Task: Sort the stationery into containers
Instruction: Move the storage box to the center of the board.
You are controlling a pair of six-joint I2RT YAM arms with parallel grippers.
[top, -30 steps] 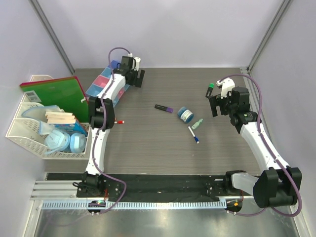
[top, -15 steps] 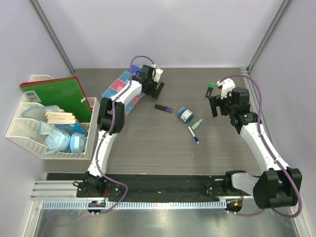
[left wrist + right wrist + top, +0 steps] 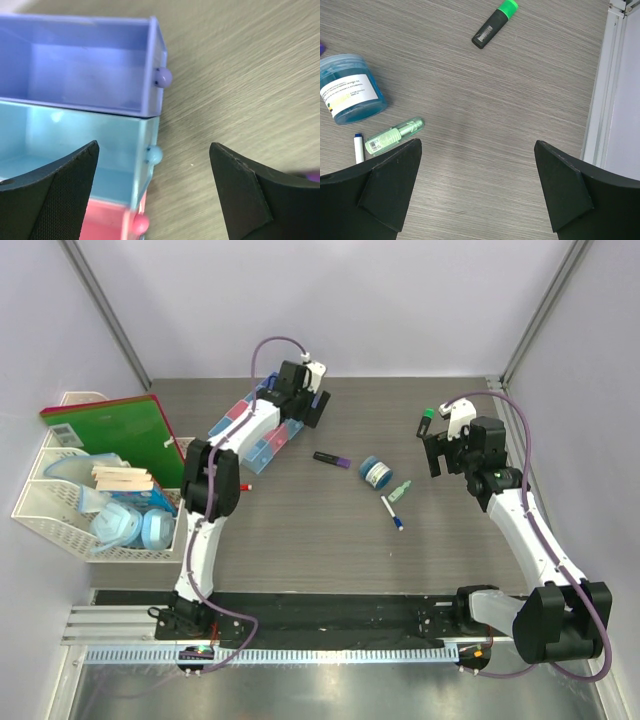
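Observation:
The row of joined bins (image 3: 263, 442) lies slanted at the back left, under my left arm. In the left wrist view the purple-blue bin (image 3: 90, 65), a light blue bin (image 3: 75, 150) and the pink bin (image 3: 107, 220) look empty. My left gripper (image 3: 312, 408) is open over their knobbed edge (image 3: 155, 200). A purple-ended highlighter (image 3: 331, 459), blue jar (image 3: 376, 472), green-white bottle (image 3: 400, 490) and blue-capped marker (image 3: 392, 513) lie mid-table. A red-capped marker (image 3: 242, 486) peeks out beside the left arm. The green-capped highlighter (image 3: 494, 25) lies beyond my open, empty right gripper (image 3: 437, 455).
A white mesh organiser (image 3: 60, 510) at the left holds a green notebook (image 3: 110, 430), wooden sticks (image 3: 122, 478) and blue items. Walls close the table at the back and sides. A metal frame rail (image 3: 600, 100) runs along the right edge.
My left arm has swung right, and the row of bins has shifted right and turned with it. The right arm and the loose items have not moved.

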